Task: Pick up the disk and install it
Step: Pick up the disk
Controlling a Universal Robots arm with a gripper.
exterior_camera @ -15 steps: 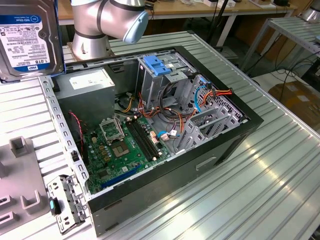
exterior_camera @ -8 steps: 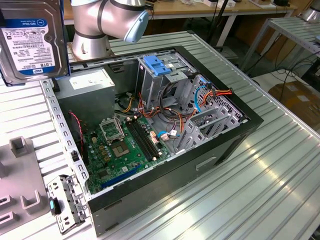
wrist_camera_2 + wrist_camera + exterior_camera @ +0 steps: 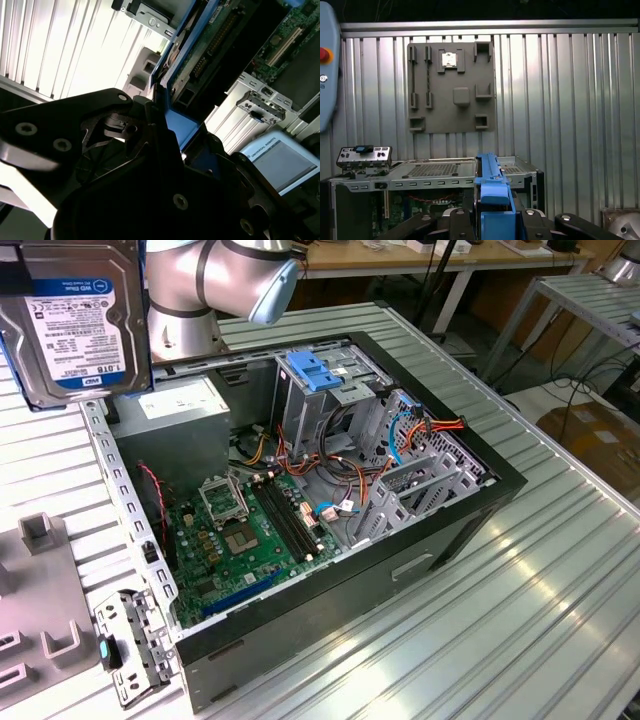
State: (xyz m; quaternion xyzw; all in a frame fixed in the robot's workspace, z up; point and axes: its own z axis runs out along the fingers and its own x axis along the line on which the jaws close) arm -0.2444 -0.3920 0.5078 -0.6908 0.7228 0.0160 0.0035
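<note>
The disk [image 3: 75, 320], a silver hard drive with a white and blue label and blue side rails, hangs in the air at the exterior view's upper left, above the table beside the open computer case [image 3: 330, 580]. In the first wrist view its blue rail [image 3: 492, 192] stands edge-on between the black fingers [image 3: 452, 220], and my gripper [image 3: 492, 220] is shut on it. The second wrist view shows the disk [image 3: 197, 47] edge-on, clamped in my gripper [image 3: 180, 137]. Inside the case, the metal drive cage with a light-blue top [image 3: 315, 370] stands at the back.
A grey power-supply box [image 3: 185, 405] sits in the case's back corner, a green motherboard [image 3: 235, 530] lies on its floor, and loose cables [image 3: 400, 435] run by the cage. A grey fixture plate [image 3: 452, 87] and a metal bracket [image 3: 130, 645] lie on the ribbed table [image 3: 540, 580]. A pendant [image 3: 326, 65] is nearby.
</note>
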